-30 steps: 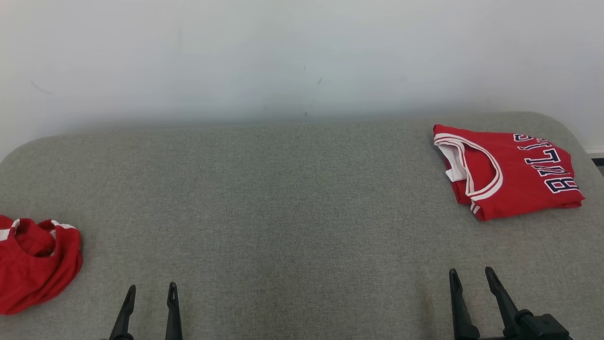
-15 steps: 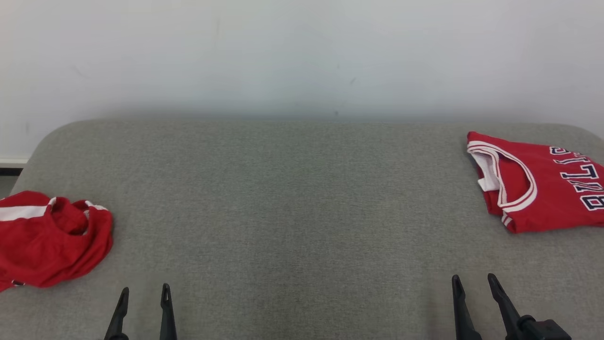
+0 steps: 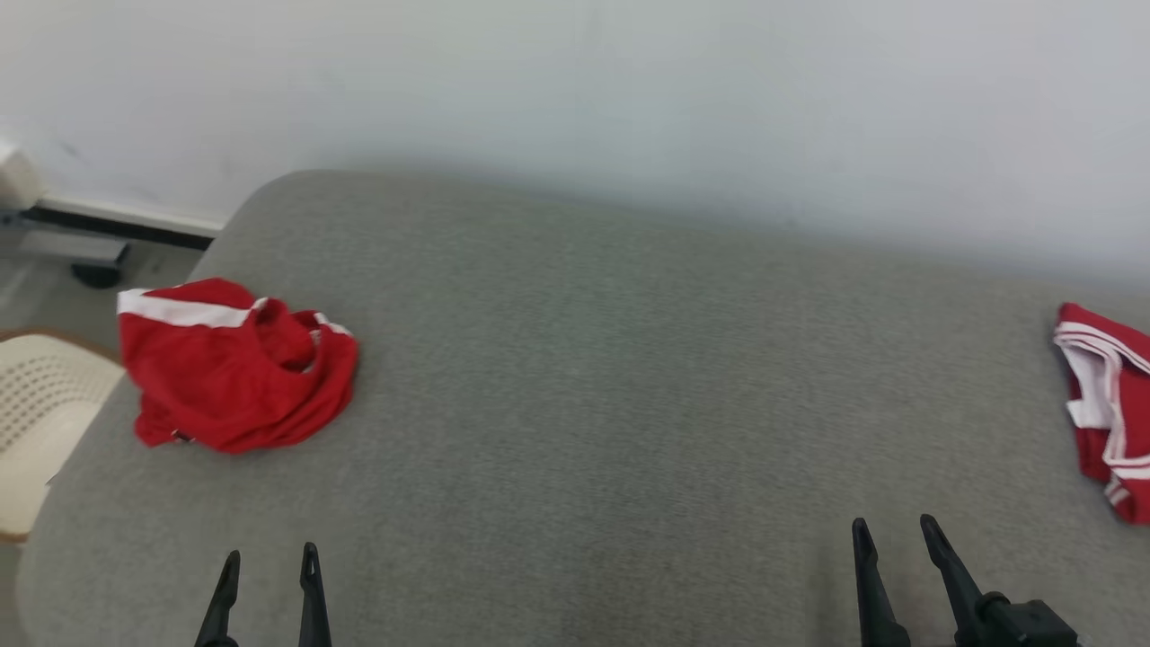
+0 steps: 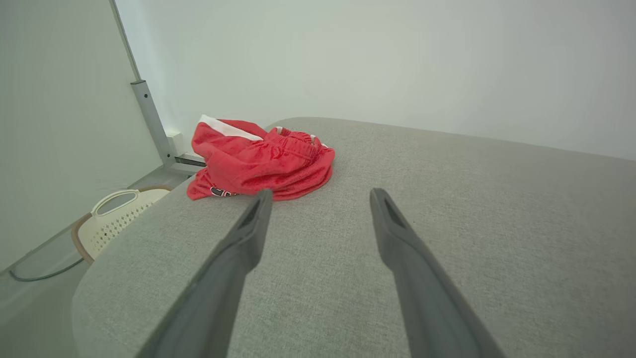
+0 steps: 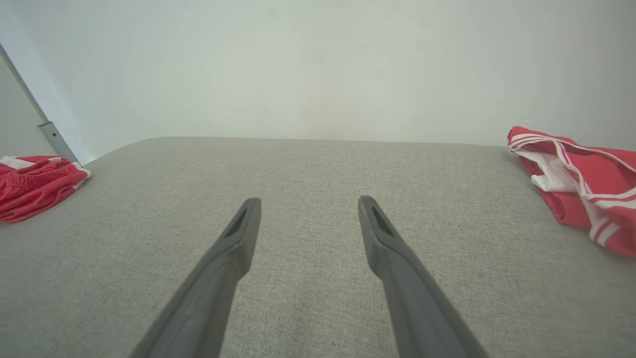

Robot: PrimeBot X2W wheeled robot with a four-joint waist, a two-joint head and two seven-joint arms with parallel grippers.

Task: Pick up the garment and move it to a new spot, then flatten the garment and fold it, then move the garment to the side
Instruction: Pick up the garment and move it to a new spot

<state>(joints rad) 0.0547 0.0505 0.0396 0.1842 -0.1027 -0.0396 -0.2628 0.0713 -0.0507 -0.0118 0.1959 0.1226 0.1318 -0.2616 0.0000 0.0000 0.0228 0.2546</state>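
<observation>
The garment is a crumpled red heap with white stripes, lying near the left end of the grey padded surface. In the left wrist view the garment lies ahead and a little left of my left gripper, apart from it. In the head view my left gripper is open and empty at the near edge, below the heap. Far to the right, my right gripper is open and empty too. Its wrist view shows the right gripper over bare fabric and the garment at the far left.
A folded red jersey with white trim lies at the surface's right end, also seen as the jersey in the right wrist view. A cream perforated basket stands on the floor beyond the left edge. A white wall runs behind.
The head camera has swung left, so the whole picture shifted right: the crumpled garment sits further in and the folded jersey is cut by the right edge. Both grippers stay open.
</observation>
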